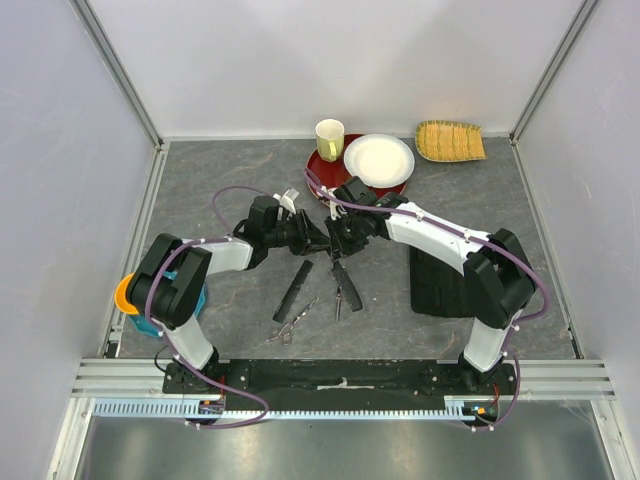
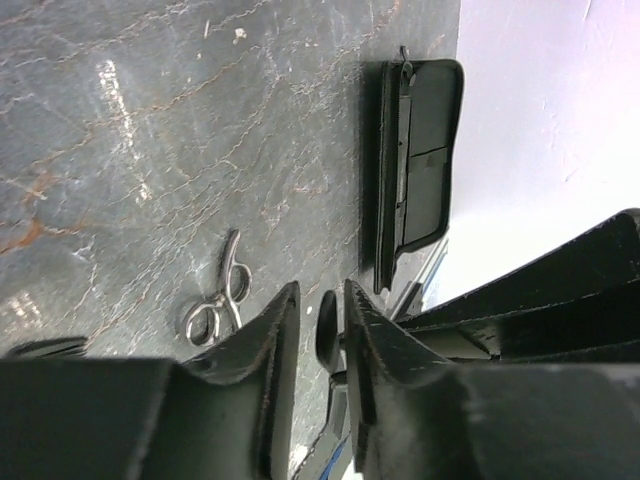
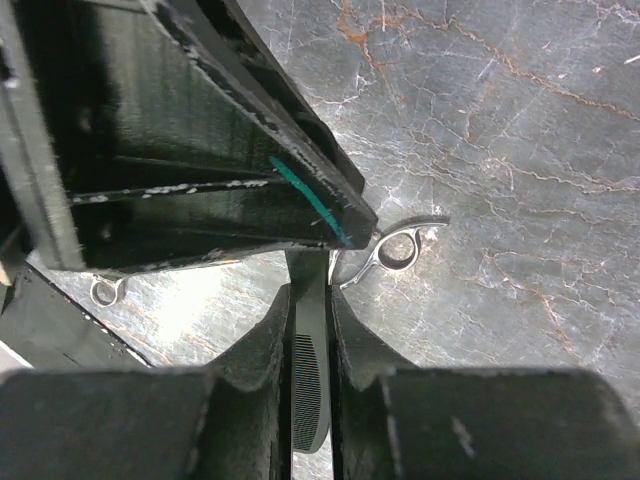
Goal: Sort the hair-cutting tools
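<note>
Both jaws of the right gripper (image 3: pixel 308 300) are clamping a slim black fine-toothed plastic comb (image 3: pixel 310 390) mid-frame, seemingly for handover, while the left gripper (image 2: pixel 320 290) is bracketing its apparent tip, narrowly parted, grip unclear.

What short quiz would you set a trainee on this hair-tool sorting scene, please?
1. Multiple choice: what are the jaws of the right gripper shut on?
A. silver scissors
B. a black comb
C. a spoon
2. True or false: the black case lies on the red tray.
3. Short answer: what colour is the cup standing beside the white plate?

Key: 1 B; 2 false, it lies on the table by the right arm; 3 yellow.
</note>
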`<state>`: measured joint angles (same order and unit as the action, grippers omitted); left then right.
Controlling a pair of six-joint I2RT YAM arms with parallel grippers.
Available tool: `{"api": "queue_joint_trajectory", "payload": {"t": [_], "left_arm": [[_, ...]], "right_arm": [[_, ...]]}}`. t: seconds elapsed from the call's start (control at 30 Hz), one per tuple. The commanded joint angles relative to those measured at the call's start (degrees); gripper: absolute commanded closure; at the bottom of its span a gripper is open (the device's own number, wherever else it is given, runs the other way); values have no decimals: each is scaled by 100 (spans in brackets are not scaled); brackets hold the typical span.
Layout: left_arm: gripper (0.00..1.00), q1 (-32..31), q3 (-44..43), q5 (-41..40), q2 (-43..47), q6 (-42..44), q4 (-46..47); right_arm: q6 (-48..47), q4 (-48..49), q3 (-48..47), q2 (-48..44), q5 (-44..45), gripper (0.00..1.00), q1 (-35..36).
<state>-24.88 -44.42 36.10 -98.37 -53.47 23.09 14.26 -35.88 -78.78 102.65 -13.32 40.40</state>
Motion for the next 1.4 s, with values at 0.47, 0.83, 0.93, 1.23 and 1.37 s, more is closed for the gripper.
{"api": "queue_joint_trajectory", "payload": {"t": [0.47,0.83,0.93,1.23,1.37], "left_arm": [[98,114,-999,-788,493,1515,-1870],[98,862,-506,-138,1547,1814,-1974],[98,976,-436,-200,1803,1796,-2439],[98,1170,-23,-112,2568,1770,-2836],[98,1205,21,-129,2673,1823,-2916]], "right_arm": [[1429,-1024,-138,-693,2903,37,-6],[2414,-1809,794,-764,4531,33,-181],[2389,-1695,1066,-747,4681,31,-383],[1739,-878,1576,-729,3996,37,-937],[1519,-658,1533,-633,3732,44,-1008]]}}
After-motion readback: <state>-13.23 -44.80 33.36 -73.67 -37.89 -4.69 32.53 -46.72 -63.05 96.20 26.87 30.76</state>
